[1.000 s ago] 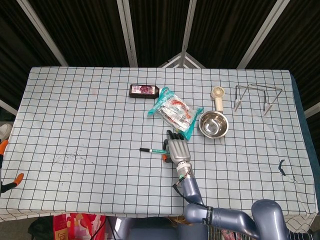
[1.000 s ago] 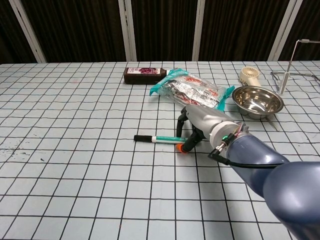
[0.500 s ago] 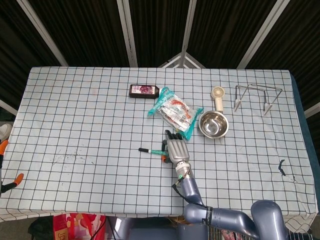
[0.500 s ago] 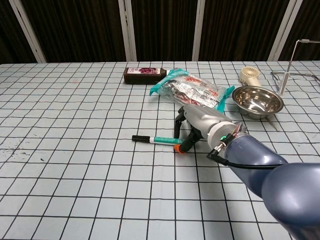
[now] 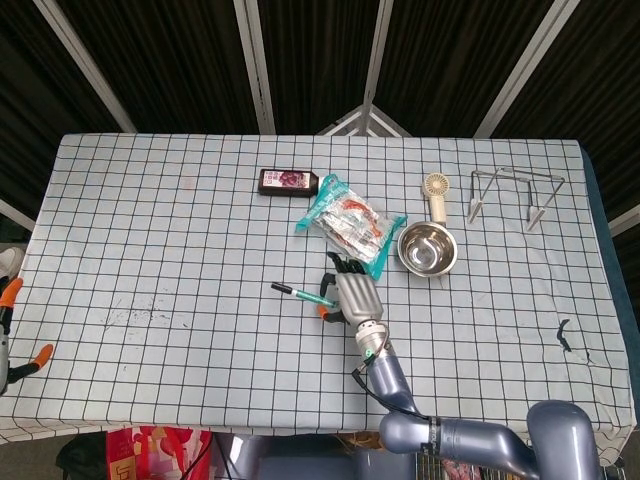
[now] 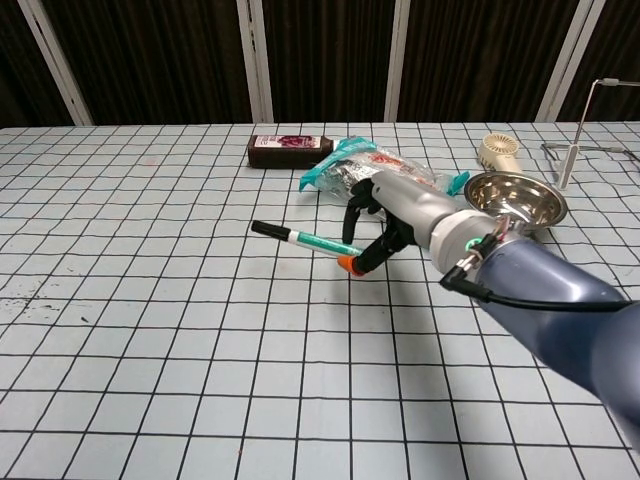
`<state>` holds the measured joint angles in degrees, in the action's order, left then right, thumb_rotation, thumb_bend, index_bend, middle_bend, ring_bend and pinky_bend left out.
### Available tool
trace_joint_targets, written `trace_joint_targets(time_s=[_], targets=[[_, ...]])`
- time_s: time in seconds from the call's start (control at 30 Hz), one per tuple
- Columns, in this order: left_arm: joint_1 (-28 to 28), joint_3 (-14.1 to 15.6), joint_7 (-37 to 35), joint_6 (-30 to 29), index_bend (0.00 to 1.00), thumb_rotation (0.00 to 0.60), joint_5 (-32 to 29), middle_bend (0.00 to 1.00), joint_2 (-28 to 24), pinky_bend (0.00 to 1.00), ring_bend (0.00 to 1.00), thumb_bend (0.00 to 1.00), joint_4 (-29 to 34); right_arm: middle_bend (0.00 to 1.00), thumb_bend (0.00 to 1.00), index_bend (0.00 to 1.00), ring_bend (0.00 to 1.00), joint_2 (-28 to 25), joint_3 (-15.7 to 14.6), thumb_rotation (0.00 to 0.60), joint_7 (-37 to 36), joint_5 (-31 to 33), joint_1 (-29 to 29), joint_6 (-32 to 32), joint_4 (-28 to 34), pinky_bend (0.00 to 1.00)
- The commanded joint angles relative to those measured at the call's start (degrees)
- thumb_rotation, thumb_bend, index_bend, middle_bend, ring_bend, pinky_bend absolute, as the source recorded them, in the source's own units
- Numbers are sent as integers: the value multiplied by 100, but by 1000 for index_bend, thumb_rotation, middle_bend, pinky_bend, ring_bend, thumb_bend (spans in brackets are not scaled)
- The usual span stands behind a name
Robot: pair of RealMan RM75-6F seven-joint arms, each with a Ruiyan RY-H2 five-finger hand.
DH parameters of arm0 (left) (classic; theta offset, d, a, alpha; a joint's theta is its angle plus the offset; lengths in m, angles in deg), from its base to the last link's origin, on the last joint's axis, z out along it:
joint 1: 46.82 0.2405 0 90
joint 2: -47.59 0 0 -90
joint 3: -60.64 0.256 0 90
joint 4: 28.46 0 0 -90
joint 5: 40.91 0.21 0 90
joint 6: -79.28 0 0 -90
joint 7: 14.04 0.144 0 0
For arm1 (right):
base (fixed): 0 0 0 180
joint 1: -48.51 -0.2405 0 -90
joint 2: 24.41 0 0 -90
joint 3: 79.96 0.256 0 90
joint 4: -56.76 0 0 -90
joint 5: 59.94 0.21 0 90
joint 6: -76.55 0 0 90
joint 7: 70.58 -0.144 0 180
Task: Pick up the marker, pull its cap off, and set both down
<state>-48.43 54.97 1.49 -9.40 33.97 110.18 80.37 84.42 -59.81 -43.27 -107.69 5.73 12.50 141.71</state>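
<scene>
right hand (image 6: 395, 215): fingers closed round the marker (image 6: 305, 240), gripping its near end; palm faces down, wrist coming in from the lower right.
marker: off the bench (image 6: 150, 330), tilted, black cap (image 6: 264, 229) end pointing left and slightly up; shadow falls on the cloth below it. Head view has it at (image 5: 296, 293), just left of the right hand (image 5: 352, 297).
cap: on the marker, at the far tip from the grip.
orange bit (image 6: 347, 265): at the thumb tip under the marker; can't tell what it is.
left hand: partly visible at the far left edge of the head view.
snack bag (image 6: 385, 180): flat on the bench just behind the right hand.
steel bowl (image 6: 515, 200): right of the bag, upright.
small fan (image 6: 498, 152): behind the bowl.
dark box (image 6: 290, 150): left of the bag, far side.
wire rack (image 5: 510, 190): far right corner of the bench.
</scene>
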Motion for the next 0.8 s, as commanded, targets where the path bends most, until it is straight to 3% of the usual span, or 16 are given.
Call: trace_joint_targets(time_s=[0.03,0.5,0.8], targets=[[-49,-10,-29,-11,35,600,140,0,26,18,0,328,107,95,460,677,179,-512,-18,600,42,-194,208,-236,670,100],[-442,-90,200,139,91,600,824,0,271,18,0,327,885,95,460,677,179,-2131,-714,600,1354,-1321,765,-1433,3145,100],[-777,-219,793,282,231,600,1138,48,694,18,0,328,1419,95,461,677,179,-2489,-801,600,1913,-1507,747,-1568,4146,100]])
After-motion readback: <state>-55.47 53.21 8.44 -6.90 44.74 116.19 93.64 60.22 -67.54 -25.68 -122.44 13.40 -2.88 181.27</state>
